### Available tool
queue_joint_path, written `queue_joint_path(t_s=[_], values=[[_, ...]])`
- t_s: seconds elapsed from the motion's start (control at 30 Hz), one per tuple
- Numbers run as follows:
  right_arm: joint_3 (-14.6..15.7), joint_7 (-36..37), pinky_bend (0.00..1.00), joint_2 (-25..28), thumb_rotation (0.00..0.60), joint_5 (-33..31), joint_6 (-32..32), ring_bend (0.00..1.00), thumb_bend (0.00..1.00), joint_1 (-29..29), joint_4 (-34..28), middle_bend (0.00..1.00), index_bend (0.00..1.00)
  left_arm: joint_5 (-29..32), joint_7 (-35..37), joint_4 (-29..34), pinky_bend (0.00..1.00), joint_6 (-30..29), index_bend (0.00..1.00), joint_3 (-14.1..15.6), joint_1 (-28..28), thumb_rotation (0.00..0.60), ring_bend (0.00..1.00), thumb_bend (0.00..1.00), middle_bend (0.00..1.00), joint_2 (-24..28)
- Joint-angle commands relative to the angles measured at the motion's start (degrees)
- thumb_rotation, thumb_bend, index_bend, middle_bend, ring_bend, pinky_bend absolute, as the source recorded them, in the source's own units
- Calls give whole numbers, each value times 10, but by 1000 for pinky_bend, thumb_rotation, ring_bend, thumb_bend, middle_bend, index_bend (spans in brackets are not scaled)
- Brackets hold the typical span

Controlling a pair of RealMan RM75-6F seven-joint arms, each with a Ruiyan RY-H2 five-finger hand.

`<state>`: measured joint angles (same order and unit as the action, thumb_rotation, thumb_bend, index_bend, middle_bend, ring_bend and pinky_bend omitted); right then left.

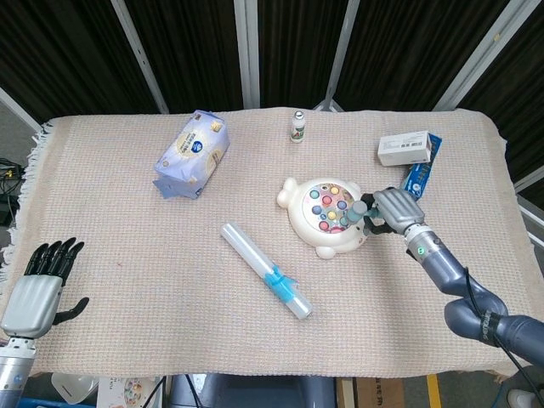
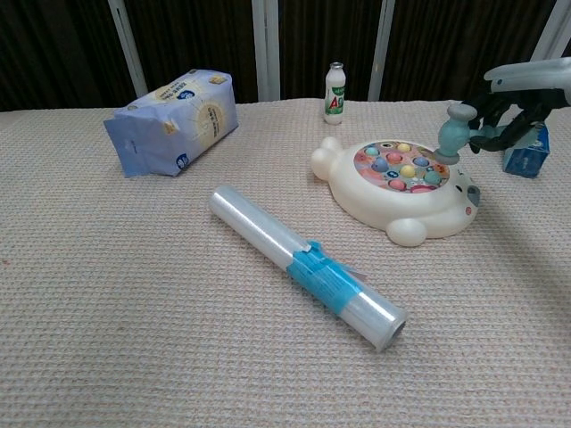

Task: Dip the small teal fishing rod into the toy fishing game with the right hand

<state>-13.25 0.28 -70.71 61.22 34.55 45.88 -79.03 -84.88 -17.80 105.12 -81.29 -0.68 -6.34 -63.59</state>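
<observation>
The toy fishing game (image 1: 327, 216) (image 2: 400, 188) is a cream fish-shaped base with a round pink dish of several coloured fish, right of the table's middle. My right hand (image 1: 393, 209) (image 2: 517, 94) grips the small teal fishing rod (image 1: 359, 209) (image 2: 451, 131) just above the game's right rim. The rod's blunt end points left and down toward the dish. My left hand (image 1: 38, 285) hovers over the table's near left corner, fingers apart and empty; the chest view does not show it.
A clear film roll with a blue band (image 1: 266, 271) (image 2: 307, 254) lies in front of the game. A blue-white packet (image 1: 193, 153) (image 2: 172, 120) sits at the back left, a small bottle (image 1: 297, 127) (image 2: 335, 93) behind the game. A white box (image 1: 404, 148) and blue carton (image 1: 417, 178) stand at the back right.
</observation>
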Motion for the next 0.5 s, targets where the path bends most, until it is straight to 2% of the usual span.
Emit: queue_joint_path(t_s=[0.03, 0.33, 0.5], values=[[10, -60, 273, -18, 600, -66, -21, 545, 783, 39, 14, 771, 902, 0, 0, 0, 0, 0, 0, 0, 0, 600, 0, 223, 0, 0], [42, -116, 273, -36, 600, -130, -18, 548, 799, 64, 25, 775, 906, 4, 1, -2, 0, 3, 0, 1, -2, 600, 0, 223, 0, -1], [43, -125, 273, -29, 600, -150, -1, 549, 799, 69, 12, 776, 908, 5, 5, -6, 0, 2, 0, 0, -3, 600, 0, 223, 0, -2]])
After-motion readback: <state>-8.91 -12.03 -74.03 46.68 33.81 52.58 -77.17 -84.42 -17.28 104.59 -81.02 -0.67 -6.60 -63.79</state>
